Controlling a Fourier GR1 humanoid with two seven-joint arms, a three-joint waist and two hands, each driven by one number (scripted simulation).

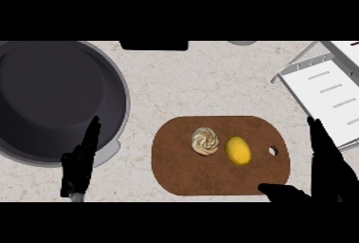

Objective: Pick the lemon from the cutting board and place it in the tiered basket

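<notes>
Lemon (238,150) lies on our brown cutting board (210,178), right of centre, just beside a swirled cream pastry (204,141) that sits to its left; the two look barely apart. At the upper right we see the tiered basket (329,90), its pale shelf holding nothing visible. A large dark pot (56,95) fills the upper left of the counter (196,80), its inside bare. Our left hand (79,163) rests open, fingers straight, over the pot's rim. Our right hand (326,166) is open too, thumb spread over the board's lower right edge.
</notes>
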